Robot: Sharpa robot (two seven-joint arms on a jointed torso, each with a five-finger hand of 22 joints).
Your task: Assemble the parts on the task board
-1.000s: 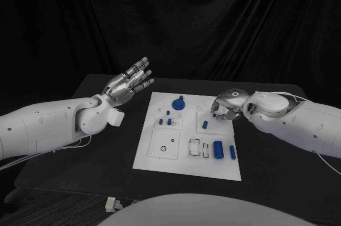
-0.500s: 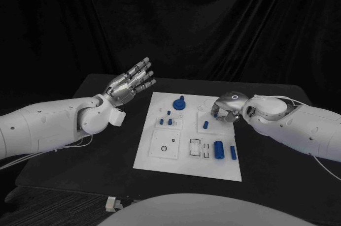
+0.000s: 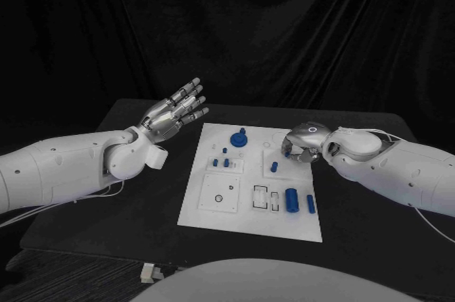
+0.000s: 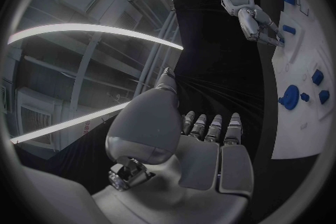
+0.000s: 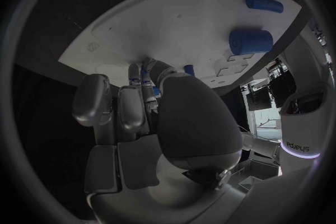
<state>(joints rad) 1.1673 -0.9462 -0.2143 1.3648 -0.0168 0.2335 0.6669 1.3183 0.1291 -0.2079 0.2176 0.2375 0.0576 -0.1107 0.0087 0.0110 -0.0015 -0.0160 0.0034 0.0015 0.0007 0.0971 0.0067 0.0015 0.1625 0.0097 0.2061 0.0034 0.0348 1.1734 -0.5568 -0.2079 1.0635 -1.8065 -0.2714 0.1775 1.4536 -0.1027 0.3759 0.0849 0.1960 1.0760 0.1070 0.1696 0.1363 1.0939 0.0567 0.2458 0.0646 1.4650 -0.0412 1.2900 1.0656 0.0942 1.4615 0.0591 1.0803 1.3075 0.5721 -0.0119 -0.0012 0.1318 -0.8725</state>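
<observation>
Right robot hand (image 3: 302, 144) hovers over the task board's (image 3: 214, 213) far right edge, fingers curled downward, whether clamped on anything I cannot tell; a small upright blue peg (image 3: 274, 166) stands just nearer the robot, nearest this hand. Left robot hand (image 3: 174, 111) is raised, fingers apart, beside the board above the counter (image 3: 114, 210)

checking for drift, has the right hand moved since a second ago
No, the right hand has held still over the task board, near the blue peg.

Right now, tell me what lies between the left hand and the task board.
In the head view, only bare black table lies between the raised left hand and the task board.
</observation>
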